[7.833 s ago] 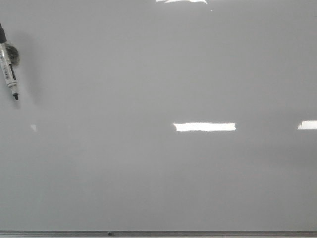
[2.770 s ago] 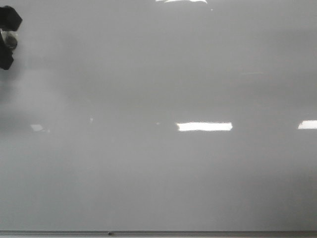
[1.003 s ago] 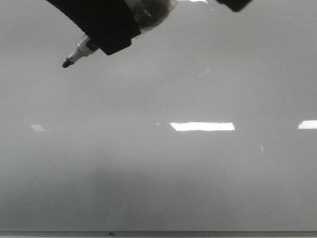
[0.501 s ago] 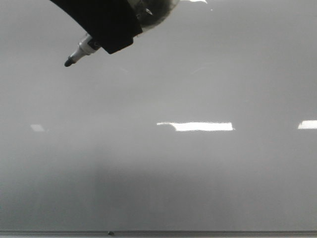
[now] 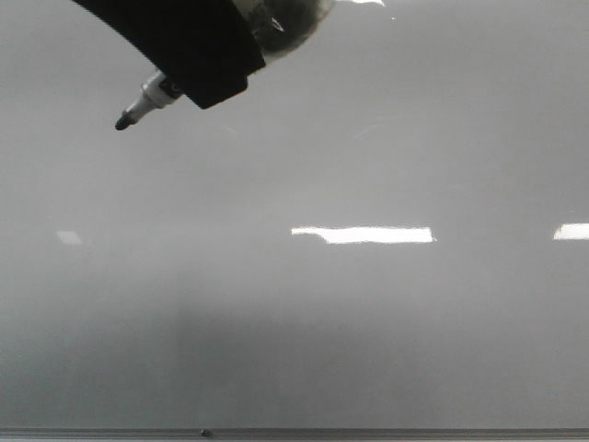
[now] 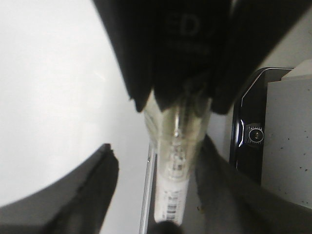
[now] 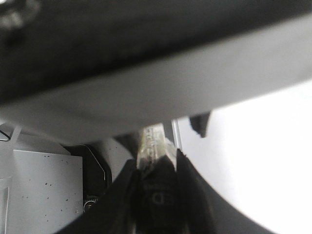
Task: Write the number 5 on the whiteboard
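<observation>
The whiteboard (image 5: 368,322) fills the front view and is blank; no number 5 shows on it. A marker with a clear barrel and a black tip (image 5: 122,120) juts down-left from black gripper parts (image 5: 184,46) at the top of the front view. The tip hangs just off the board. My right gripper (image 7: 155,161) is shut on the marker's black rear end (image 7: 156,195). My left gripper (image 6: 157,146) straddles the marker barrel (image 6: 175,165). Its jaws stand apart, with a gap on one side of the barrel.
The board's thin metal bottom edge (image 5: 368,433) runs along the bottom of the front view. Bright light reflections (image 5: 363,235) lie on the board. A black device (image 6: 248,141) and a grey speckled block (image 6: 287,141) stand beyond the board's edge.
The marker moved in from the left edge. A black part at the top right left the view within the last second. The tip has barely shifted since.
</observation>
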`<state>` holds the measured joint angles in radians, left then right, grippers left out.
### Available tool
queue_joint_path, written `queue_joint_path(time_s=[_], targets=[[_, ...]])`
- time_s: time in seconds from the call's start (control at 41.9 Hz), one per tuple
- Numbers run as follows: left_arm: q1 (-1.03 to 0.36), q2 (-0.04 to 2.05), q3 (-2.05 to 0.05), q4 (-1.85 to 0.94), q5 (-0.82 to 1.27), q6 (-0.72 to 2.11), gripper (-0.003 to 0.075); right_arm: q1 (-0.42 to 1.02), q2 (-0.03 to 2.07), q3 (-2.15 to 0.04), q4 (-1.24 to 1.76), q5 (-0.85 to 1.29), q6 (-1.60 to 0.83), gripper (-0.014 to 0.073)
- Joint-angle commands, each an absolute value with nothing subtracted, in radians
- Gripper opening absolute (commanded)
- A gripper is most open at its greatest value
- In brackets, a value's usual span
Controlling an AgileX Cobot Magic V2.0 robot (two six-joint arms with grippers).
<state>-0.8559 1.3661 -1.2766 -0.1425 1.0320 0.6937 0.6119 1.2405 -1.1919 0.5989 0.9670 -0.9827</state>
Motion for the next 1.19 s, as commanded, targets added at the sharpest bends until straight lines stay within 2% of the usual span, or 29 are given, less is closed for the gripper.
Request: queue_joint_path(time_s=[0.0,0.215,0.382,0.573,0.74,1.027,1.17], targets=[[-0.864,1.317,-1.311,-0.157,0.997,0.684,0.0519,0.616,1.218,-1.225,0.649,0.938,-0.996,-0.0050],[-0.807,1.190,-1.311,-0.131,1.013,0.577,0.0512,0.564,1.163,-1.225,0.518,1.017,-0.892,-0.0050],[-0.662,1.079,-1.266,-0.131,1.003,0.472,0.0512,0.434,1.087,-1.225,0.381,1.086,-0.712,-0.0050],[-0.510,0.988,-1.161,-0.131,0.982,0.366,0.0512,0.278,1.011,-1.196,0.373,1.101,-0.530,-0.0050],[-0.420,0.934,-1.080,-0.138,0.936,0.314,0.0512,0.230,0.931,-1.057,0.388,0.922,-0.438,-0.0050],[-0.411,0.938,-1.052,-0.142,0.894,0.314,0.0512,0.230,0.886,-0.744,0.605,0.368,-0.438,-0.0050],[-0.411,0.938,-1.052,-0.142,0.864,0.314,0.0512,0.230,0.927,-0.745,0.608,0.287,-0.449,-0.0050]])
